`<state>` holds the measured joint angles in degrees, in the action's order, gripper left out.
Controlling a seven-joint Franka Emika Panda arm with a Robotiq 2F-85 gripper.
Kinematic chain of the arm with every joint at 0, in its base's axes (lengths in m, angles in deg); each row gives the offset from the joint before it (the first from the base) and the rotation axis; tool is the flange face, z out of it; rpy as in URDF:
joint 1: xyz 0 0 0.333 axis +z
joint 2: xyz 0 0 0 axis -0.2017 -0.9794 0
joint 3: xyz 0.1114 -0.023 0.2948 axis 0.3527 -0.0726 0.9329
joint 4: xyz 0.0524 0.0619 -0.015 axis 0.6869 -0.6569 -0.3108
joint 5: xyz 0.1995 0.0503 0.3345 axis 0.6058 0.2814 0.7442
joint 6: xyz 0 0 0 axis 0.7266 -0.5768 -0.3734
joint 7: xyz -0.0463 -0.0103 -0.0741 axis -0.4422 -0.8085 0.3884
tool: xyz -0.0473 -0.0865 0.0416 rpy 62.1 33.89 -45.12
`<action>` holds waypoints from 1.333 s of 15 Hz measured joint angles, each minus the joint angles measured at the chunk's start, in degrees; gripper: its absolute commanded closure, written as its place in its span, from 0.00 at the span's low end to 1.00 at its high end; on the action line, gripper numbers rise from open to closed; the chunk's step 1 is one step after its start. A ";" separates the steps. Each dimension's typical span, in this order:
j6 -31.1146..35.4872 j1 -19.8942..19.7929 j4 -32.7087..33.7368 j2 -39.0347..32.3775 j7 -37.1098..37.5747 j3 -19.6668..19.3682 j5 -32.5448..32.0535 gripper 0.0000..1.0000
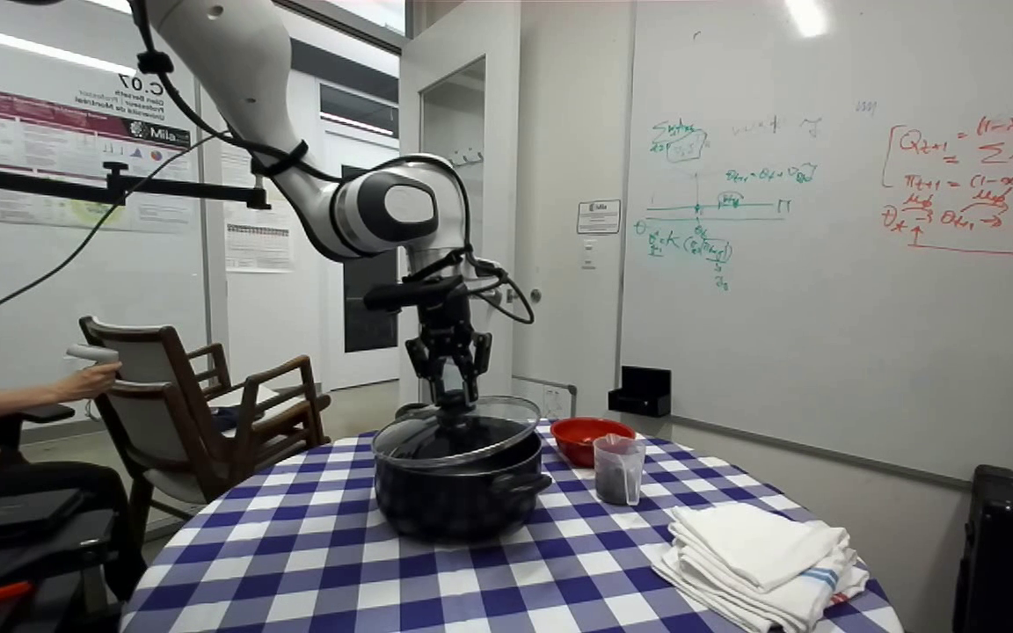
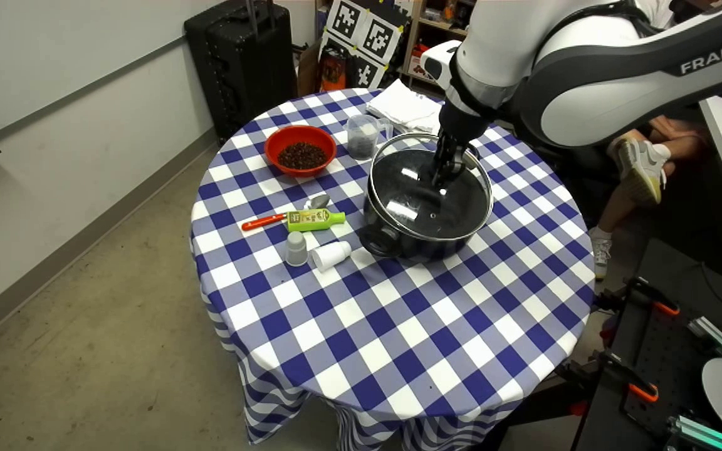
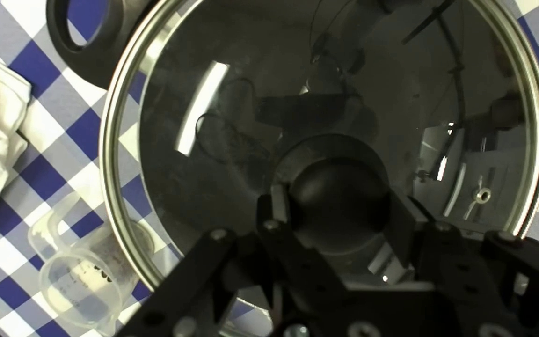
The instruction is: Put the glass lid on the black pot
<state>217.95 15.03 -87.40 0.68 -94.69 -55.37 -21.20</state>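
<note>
The round cloth-covered table (image 2: 411,351) spreads below the fingers (image 3: 279,206) and seems meant as one shared surface for the cooking things. The black pot (image 1: 454,501) stands upright on it, right under the fingers, probably to give a nearly straight way down onto its mouth. The glass lid (image 2: 420,197) hangs from the fingers over that mouth and is not level: in an exterior view one edge dips to about the height of the pot's rim while the opposite edge stands up above it. Whether the low edge touches, I can't tell. The tilt is likely due to the lid being held at one small spot in its middle, a hold that makes sense because the edge is free to settle. A stack of white towels (image 1: 761,560) lies well apart from the fingers. The red bowl (image 2: 300,133) is off to one side of them, and the plastic jug (image 2: 361,141) a bit nearer on that side, both presumably there to leave the pot's opening free.

The arm (image 1: 320,209) reaches over the table and bends at its end, so the gripper (image 1: 455,389) points down. Its fingers are pinching the lid's knob (image 3: 338,201) from two sides. The next move calls, I'd judge, for levelling the lid, lowering it until the edge seats, then letting go.
</note>
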 measured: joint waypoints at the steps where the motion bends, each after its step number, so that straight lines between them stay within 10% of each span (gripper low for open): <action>1: -0.82 0.09 0.65 -0.40 -0.10 0.00 -0.16 0.74; 20: -3.67 -3.31 5.08 -4.31 -12.80 2.56 5.14 0.74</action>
<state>214.27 11.72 -82.32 -3.64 -107.50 -52.82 -16.06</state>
